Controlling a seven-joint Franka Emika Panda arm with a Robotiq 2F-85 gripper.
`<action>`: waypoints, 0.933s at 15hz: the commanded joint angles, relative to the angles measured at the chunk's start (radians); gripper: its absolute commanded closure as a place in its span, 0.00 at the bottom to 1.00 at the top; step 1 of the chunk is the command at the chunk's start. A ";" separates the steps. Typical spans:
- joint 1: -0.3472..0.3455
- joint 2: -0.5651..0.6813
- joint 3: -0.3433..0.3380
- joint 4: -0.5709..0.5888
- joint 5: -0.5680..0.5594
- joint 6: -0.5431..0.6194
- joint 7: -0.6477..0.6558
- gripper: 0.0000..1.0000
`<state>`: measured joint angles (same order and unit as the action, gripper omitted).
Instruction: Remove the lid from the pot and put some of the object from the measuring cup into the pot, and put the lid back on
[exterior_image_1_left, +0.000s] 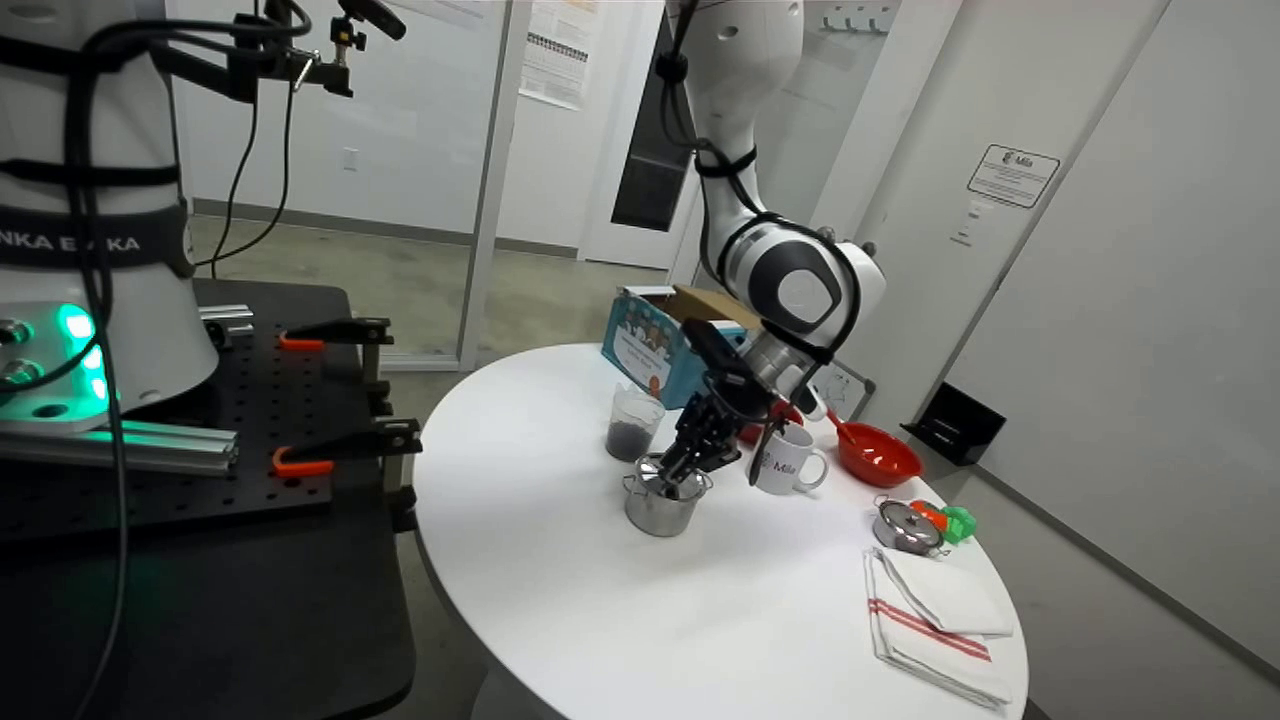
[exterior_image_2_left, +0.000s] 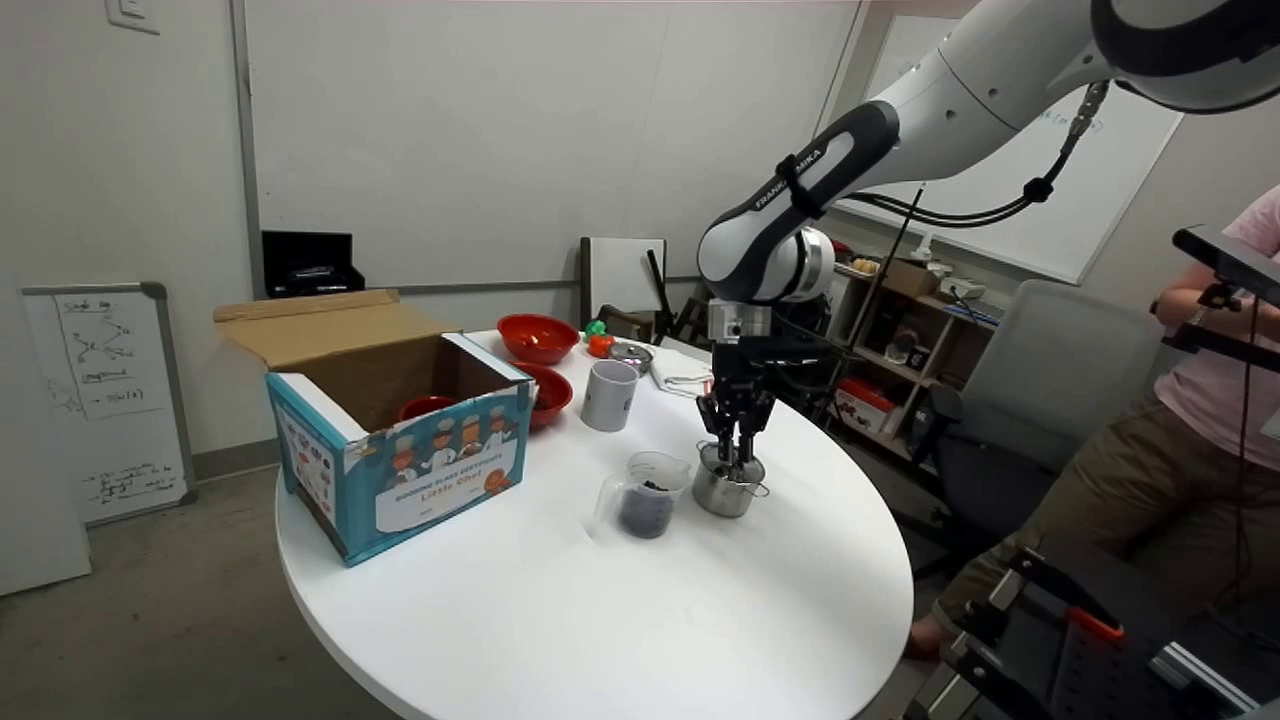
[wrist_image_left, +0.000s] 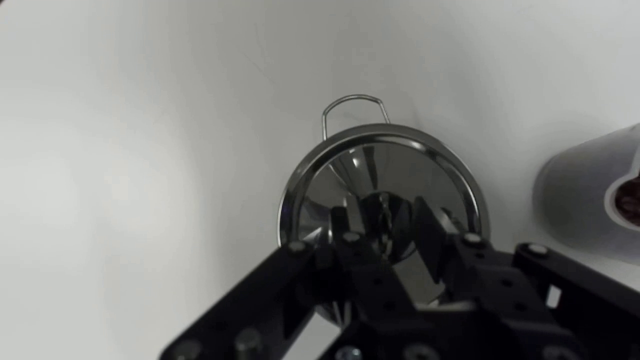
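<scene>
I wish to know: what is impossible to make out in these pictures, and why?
Inside of the small round silver metal pot: all views, covered by the silver metal disc lid.
Whether the black two-fingered gripper holds the lid: wrist view, blurred and dark.
What the translucent round measuring cup contains: both exterior views, too small; wrist view, cut by right edge.

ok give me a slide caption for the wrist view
The tool straddles the middle of the silver lid on the pot, one wire handle looping out past its edge.
</scene>
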<state>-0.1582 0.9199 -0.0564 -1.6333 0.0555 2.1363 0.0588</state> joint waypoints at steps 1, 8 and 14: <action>-0.009 0.005 0.002 0.027 0.020 -0.028 -0.022 0.96; -0.005 -0.101 -0.004 -0.037 0.008 -0.133 -0.036 1.00; -0.027 -0.185 -0.013 -0.084 0.031 -0.199 -0.034 0.99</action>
<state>-0.1664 0.7934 -0.0608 -1.6597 0.0557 1.9622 0.0452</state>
